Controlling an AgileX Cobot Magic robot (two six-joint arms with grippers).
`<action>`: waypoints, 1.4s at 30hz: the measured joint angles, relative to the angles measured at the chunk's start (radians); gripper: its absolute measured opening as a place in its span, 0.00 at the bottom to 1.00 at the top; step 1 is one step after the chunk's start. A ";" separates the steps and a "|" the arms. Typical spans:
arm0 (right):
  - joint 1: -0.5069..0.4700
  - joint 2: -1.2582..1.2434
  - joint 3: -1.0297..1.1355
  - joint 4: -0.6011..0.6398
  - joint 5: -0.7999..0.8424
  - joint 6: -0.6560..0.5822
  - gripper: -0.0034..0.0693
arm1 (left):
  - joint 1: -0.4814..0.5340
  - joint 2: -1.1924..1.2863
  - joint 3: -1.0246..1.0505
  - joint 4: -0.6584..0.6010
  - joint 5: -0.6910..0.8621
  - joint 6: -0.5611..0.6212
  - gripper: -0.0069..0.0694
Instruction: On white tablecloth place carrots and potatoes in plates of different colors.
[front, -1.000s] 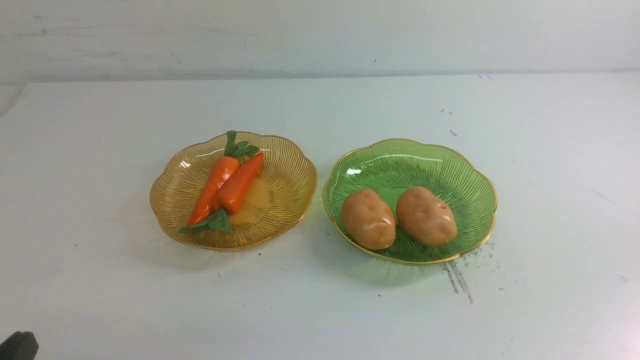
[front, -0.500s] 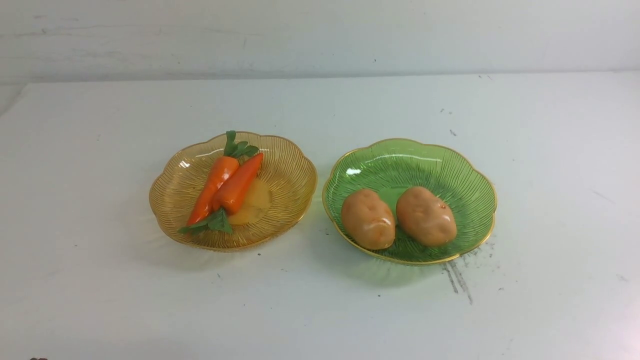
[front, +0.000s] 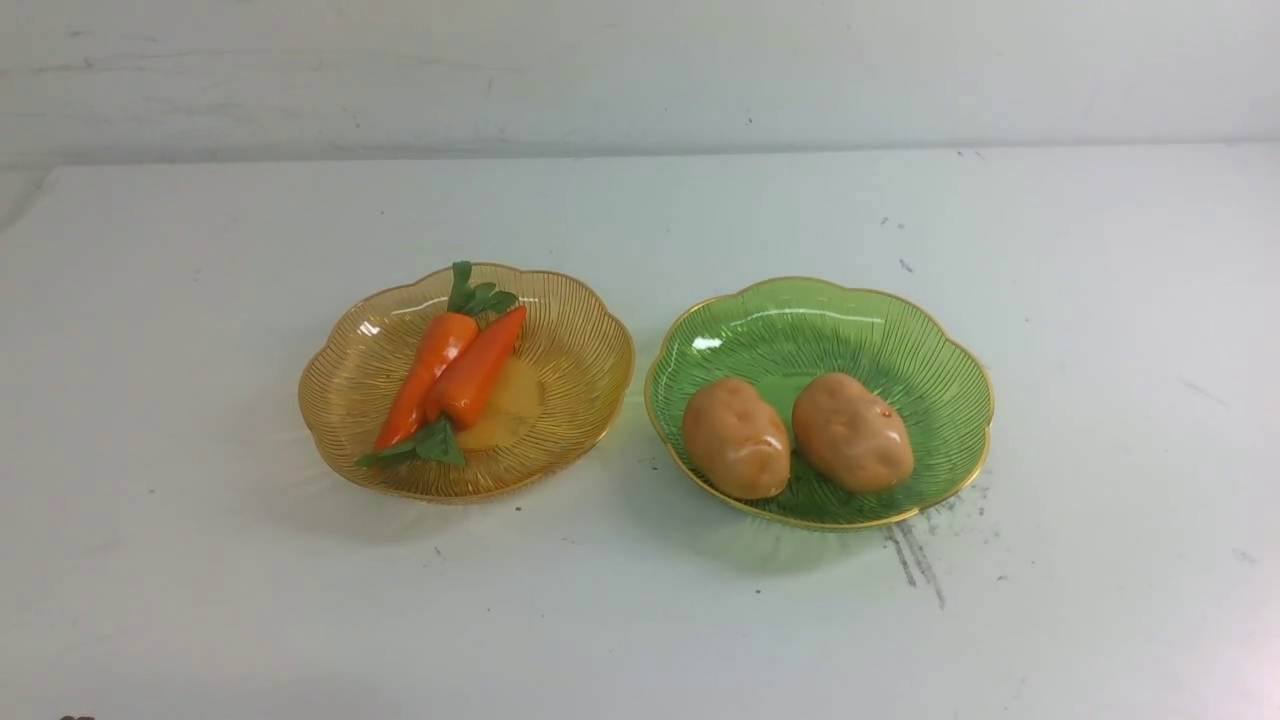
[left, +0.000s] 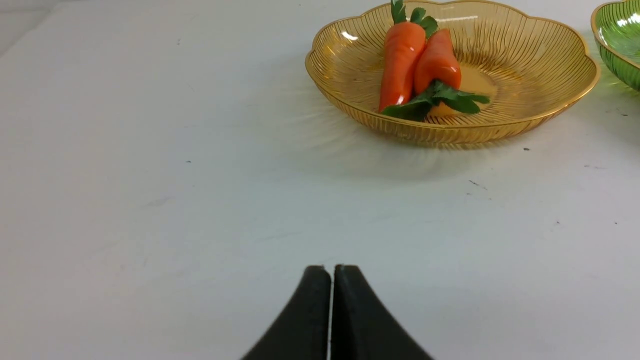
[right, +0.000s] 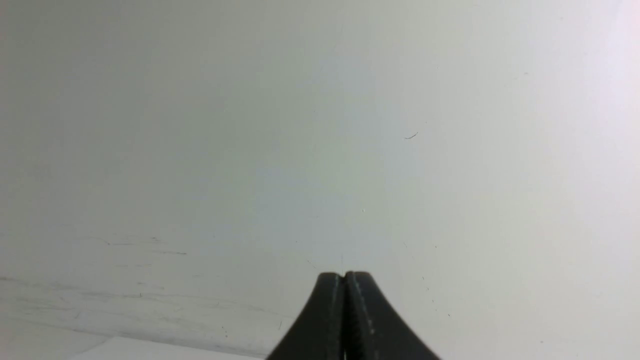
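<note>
Apparently our sorting is done: two glossy orange carrots with green tops (front: 425, 385) lie side by side in the ribbed amber plate (front: 570, 440), forward of our closed, empty left gripper (left: 332, 272), the nearer one. Their long axes slant, far ends toward our right. Both oval tan-orange potatoes (front: 738, 440) sit in the green scalloped plate (front: 940, 430), to the amber one's right. Our right gripper (right: 344, 277), also closed, holds nothing; we likely need only rest.

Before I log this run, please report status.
Both grippers' jaws shut, empty. Carrots in amber plate, potatoes in green plate. Nothing seen blocking either plate.
</note>
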 joint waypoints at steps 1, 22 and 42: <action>0.000 0.000 0.000 -0.002 0.000 0.000 0.03 | 0.000 0.000 0.000 0.000 0.000 0.000 0.09; 0.000 0.000 -0.004 1.306 -0.297 -1.263 0.03 | 0.000 0.000 0.000 0.000 0.000 0.000 0.09; -0.703 -0.085 0.524 1.306 -0.094 -1.248 0.03 | 0.000 0.000 0.000 0.000 0.003 -0.001 0.09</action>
